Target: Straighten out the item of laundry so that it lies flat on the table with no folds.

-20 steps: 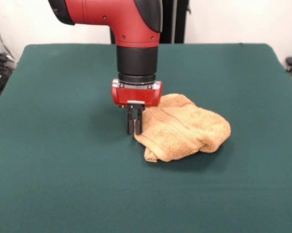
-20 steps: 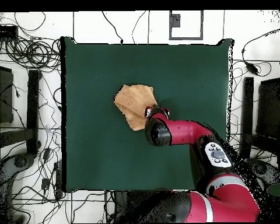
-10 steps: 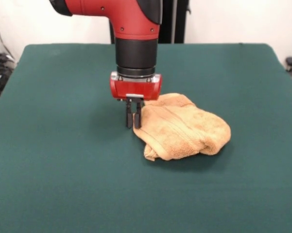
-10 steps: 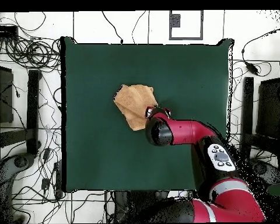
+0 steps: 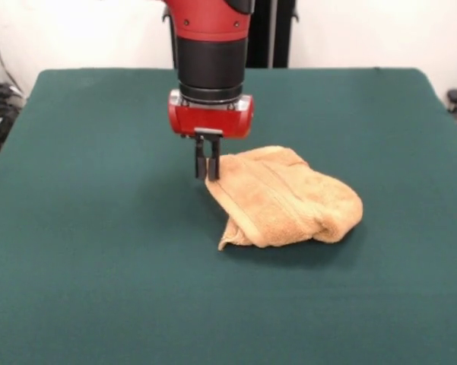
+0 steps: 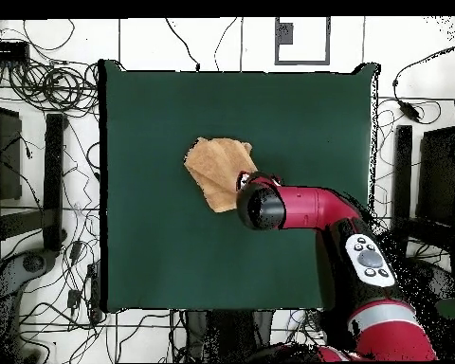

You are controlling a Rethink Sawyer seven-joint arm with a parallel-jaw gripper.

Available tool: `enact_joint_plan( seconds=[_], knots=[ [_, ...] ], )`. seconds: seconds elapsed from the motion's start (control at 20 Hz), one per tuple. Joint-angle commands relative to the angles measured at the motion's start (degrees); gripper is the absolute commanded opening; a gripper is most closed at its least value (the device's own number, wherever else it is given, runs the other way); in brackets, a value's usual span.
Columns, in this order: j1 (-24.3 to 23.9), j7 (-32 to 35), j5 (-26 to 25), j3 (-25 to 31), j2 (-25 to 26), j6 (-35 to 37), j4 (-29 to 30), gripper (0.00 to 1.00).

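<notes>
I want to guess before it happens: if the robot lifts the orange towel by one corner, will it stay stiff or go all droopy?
Probably droopy. The towel already lies in soft, rounded folds on the table, so it looks floppy. The corner at the gripper seems pulled up while the rest sags. It likely won't slide easily either, being fuzzy cloth on cloth.

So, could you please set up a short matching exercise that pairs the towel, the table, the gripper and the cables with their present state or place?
Things:
1. towel
2. table
3. gripper
4. cables

States or places:
A. covered in dark green cloth
B. strewn on the floor around the table
C. bunched up with folds
D. shut on the towel's edge, just above the table

Pairs: 1-C, 2-A, 3-D, 4-B
</notes>
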Motion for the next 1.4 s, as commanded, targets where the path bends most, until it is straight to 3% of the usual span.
enact_joint_plan(
  seconds=[0.05, 0.9, 1.4],
  knots=[
    [-0.9, -3.2, 2.3, 4.7, -0.1, 14.5, 4.2, 0.0],
    [0.3, -0.9, 4.4, 6.1, -0.3, 19.7, 2.7, 0.0],
    [9.0, 10.4, 12.1, 2.5, -0.9, 28.6, -0.9, 0.0]
  ],
)
